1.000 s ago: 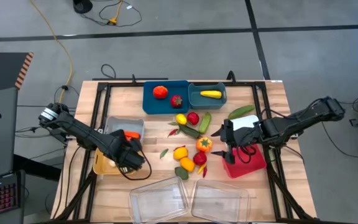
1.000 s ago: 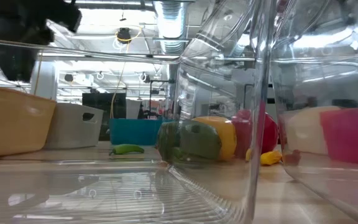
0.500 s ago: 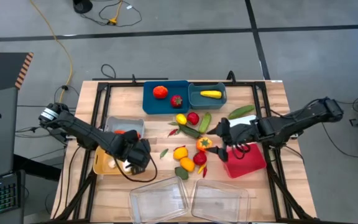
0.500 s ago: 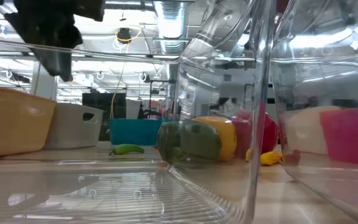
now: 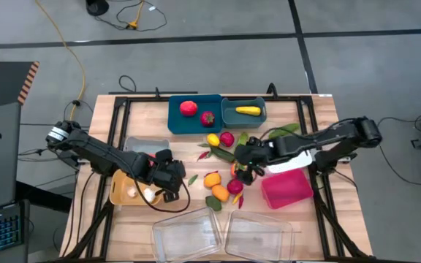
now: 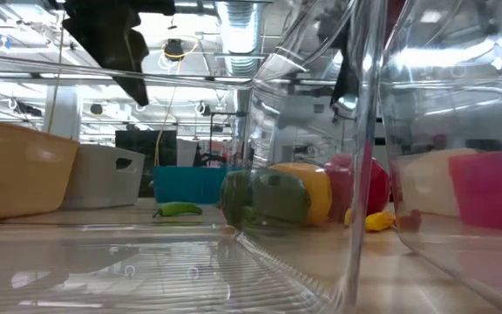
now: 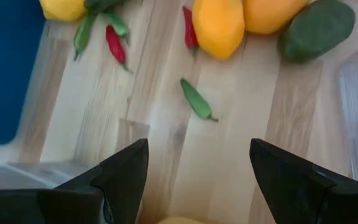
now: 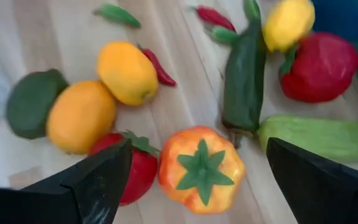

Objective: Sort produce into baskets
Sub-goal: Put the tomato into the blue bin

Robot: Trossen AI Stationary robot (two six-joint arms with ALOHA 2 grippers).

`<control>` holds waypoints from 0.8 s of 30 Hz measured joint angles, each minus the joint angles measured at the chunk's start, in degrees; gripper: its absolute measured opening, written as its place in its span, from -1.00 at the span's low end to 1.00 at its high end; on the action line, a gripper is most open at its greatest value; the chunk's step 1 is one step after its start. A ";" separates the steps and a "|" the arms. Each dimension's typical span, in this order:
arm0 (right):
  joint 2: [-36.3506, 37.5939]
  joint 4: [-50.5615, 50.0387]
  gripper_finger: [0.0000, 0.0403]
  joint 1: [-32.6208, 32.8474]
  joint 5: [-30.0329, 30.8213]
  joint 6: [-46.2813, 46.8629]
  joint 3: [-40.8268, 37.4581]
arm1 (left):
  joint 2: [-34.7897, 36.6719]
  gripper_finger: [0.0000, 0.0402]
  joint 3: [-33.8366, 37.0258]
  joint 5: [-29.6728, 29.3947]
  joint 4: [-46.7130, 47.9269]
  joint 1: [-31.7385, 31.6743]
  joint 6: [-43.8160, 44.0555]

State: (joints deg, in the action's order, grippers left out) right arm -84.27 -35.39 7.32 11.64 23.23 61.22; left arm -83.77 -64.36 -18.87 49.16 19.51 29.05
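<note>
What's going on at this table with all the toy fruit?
Two robot arms are sorting toy produce into baskets. The right gripper hangs open over the loose pile in the middle of the table, right above an orange tomato, holding nothing. The left gripper is open and empty beside the tan-yellow bin. A few pieces already lie in the two teal bins.

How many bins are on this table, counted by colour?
teal bins: 2
grey bin: 1
tan-yellow bin: 1
white bin: 1
magenta bin: 1
clear trays: 2
Total: 8
</note>
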 joint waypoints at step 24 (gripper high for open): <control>-14.09 -8.92 0.97 -3.61 -7.52 4.35 4.87 | 0.00 0.33 0.00 -1.21 -0.23 -0.48 -3.36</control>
State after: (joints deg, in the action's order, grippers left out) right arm -98.36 -44.31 3.70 4.12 27.59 66.08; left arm -83.77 -64.36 -20.08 48.93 19.03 25.69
